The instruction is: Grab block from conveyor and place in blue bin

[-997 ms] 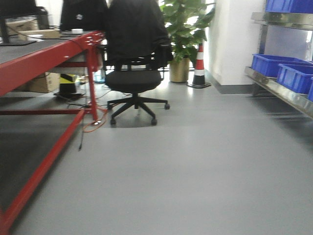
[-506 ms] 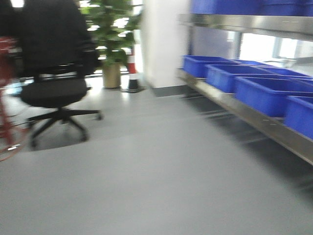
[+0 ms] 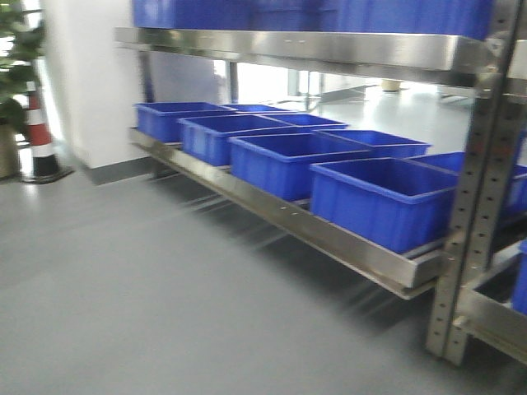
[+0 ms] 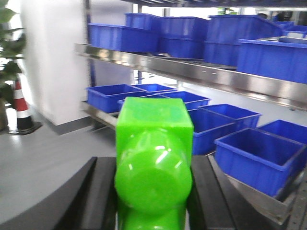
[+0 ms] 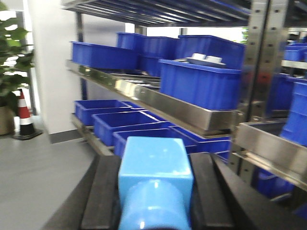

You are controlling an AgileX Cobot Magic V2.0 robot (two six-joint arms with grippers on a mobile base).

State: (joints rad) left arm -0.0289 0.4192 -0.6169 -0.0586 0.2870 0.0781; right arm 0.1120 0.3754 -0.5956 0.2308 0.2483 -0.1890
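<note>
A glossy green part of my left gripper shows in the left wrist view between two black fingers, and the gripper holds nothing. A light blue part sits the same way in my right gripper, which holds nothing either. Blue bins stand in a row on a low steel shelf; the nearest blue bin is at the right of the front view, with another and a further one in the wrist views. The conveyor is out of view. Neither gripper shows in the front view.
A steel rack runs along the right, with a perforated upright post close by. More blue crates sit on the upper shelf. A red-and-white cone and a potted plant stand by the white wall at the left. Grey floor lies ahead.
The front view has swung right: the red-framed conveyor and the office chair have left the frame, and the rack with blue bins now fills the right side, much closer.
</note>
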